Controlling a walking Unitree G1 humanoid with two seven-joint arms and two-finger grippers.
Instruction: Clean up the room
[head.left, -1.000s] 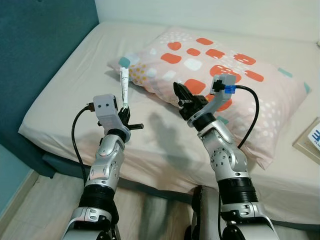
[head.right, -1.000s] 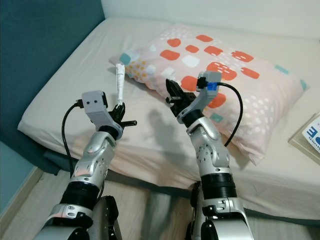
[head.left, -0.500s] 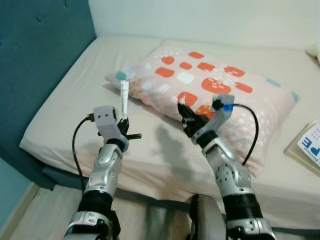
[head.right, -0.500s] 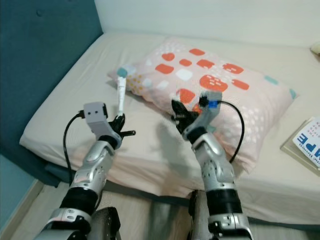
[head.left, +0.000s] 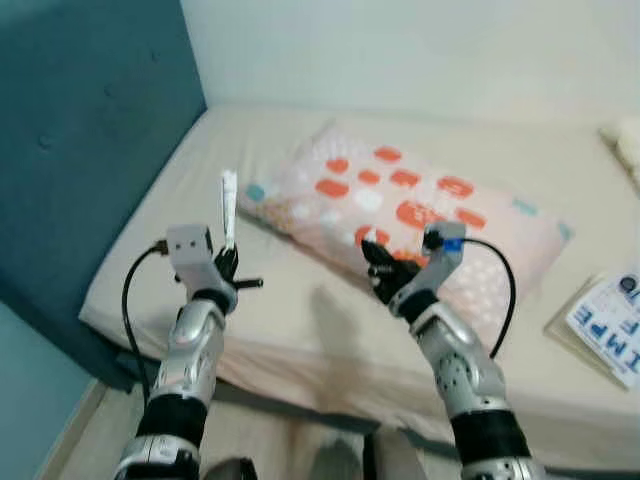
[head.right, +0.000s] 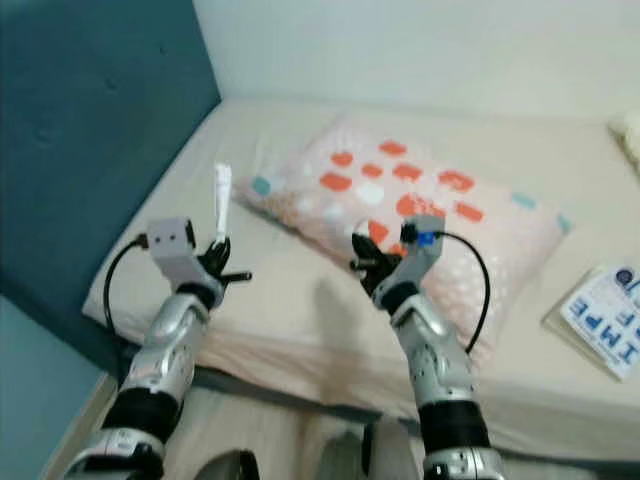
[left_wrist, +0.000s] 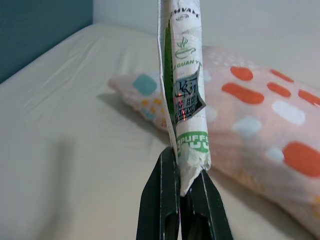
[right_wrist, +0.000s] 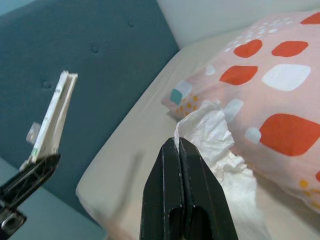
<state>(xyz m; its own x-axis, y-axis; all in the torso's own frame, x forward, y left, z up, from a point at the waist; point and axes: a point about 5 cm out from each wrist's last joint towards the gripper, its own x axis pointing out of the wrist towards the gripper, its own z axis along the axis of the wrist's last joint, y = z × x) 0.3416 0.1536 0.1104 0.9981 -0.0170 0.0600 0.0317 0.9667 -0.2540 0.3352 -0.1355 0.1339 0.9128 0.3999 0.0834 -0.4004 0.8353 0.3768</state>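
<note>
Rubbish is now lifted off the bed (head.left: 150, 215): my left pincer (left_wrist: 181, 172) clamps the wrapper (left_wrist: 184, 90) upright, my right pincer (right_wrist: 184, 167) clamps a crumpled tissue (right_wrist: 210, 135), both ready for disposal.

The bare sheet of the bed (head.left: 190, 200) between the blue headboard (head.left: 80, 130) and the patterned pillow (head.left: 420, 215) lies open to a gripper. The pillow blocks the bed's middle, and a booklet (head.left: 610, 325) lies near the edge on the robot's right.
</note>
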